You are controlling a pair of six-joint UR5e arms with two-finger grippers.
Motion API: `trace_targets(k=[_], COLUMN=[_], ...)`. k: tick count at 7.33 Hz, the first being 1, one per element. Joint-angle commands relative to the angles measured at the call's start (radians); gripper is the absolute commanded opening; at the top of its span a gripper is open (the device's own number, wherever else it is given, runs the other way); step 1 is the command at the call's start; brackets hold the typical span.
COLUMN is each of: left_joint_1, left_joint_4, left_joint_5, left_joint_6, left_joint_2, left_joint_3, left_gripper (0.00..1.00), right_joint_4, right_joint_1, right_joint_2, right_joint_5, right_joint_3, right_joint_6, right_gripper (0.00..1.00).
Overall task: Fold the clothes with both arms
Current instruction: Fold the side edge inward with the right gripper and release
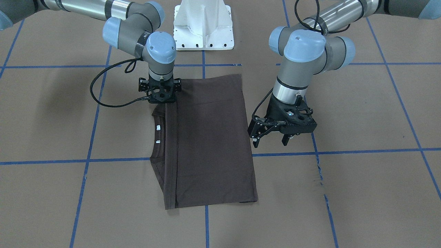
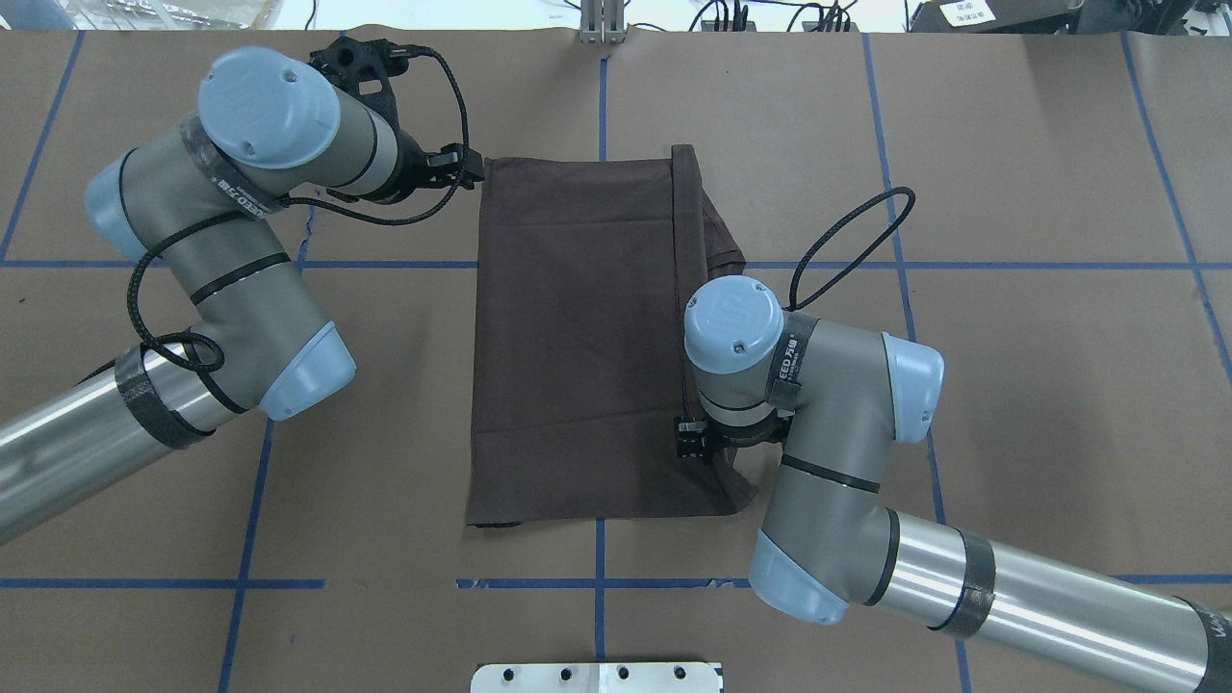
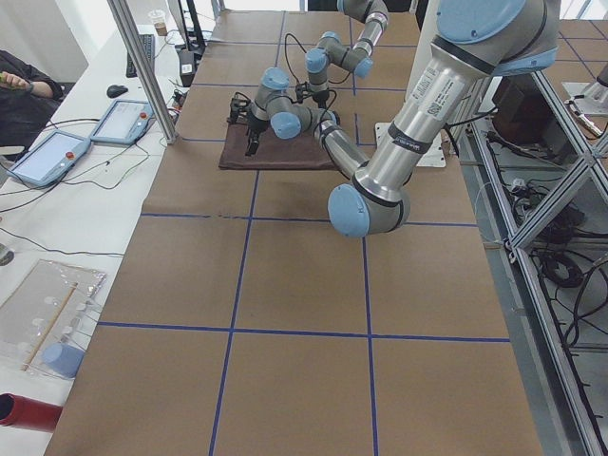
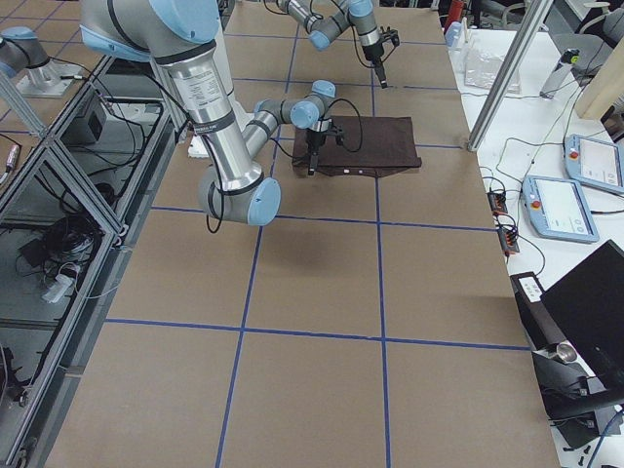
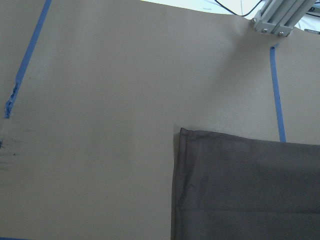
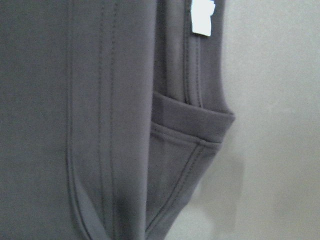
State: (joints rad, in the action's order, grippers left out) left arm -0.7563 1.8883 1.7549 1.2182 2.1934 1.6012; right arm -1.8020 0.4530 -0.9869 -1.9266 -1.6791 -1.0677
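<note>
The dark brown T-shirt (image 1: 213, 137) lies in the middle of the desk (image 1: 361, 179), folded into a long, flat rectangle several layers deep. The ribbed collar (image 1: 157, 168) and two small white neck labels (image 1: 157, 127) peep out along its right edge. It looks like thin, light knit: soft and limp, with no stiffness of its own. It will likely sag and drag wherever it is not carried, and the stacked layers may slide over one another or peel apart if only the top one is pinched. The best places to take hold seem to be the corners and the doubled edges, biting through every layer at once, with one hold on each side so the cloth lifts level. The stitched hem and the collar rib should give the firmest purchase. The right gripper (image 1: 161, 98) stands upright at the near right edge of the shirt, right at the cloth. Its fingers are hidden beneath the wrist, so I cannot tell whether they pinch fabric or are released. The left gripper (image 1: 271, 139) hovers off the left edge toward the far left corner, clear of the cloth, its fingers (image 1: 255, 137) spread wide and empty.
</note>
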Motion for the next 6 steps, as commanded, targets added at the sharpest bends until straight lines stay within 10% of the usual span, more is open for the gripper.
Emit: trace_targets(k=[1, 6], left_joint_1=[0.0, 0.0], left_joint_4=[0.0, -0.003], left_joint_5=[0.0, 0.002], left_joint_6=[0.006, 0.007], left_joint_2=[0.003, 0.005], left_joint_3=[0.0, 0.008], left_gripper=[1.0, 1.0], right_joint_4=[-0.029, -0.019], right_joint_1=[0.021, 0.11], right_joint_2=[-0.043, -0.113], right_joint_5=[0.003, 0.006], right_joint_3=[-0.03, -0.142], right_joint_6=[0.032, 0.074], right_gripper=[1.0, 1.0])
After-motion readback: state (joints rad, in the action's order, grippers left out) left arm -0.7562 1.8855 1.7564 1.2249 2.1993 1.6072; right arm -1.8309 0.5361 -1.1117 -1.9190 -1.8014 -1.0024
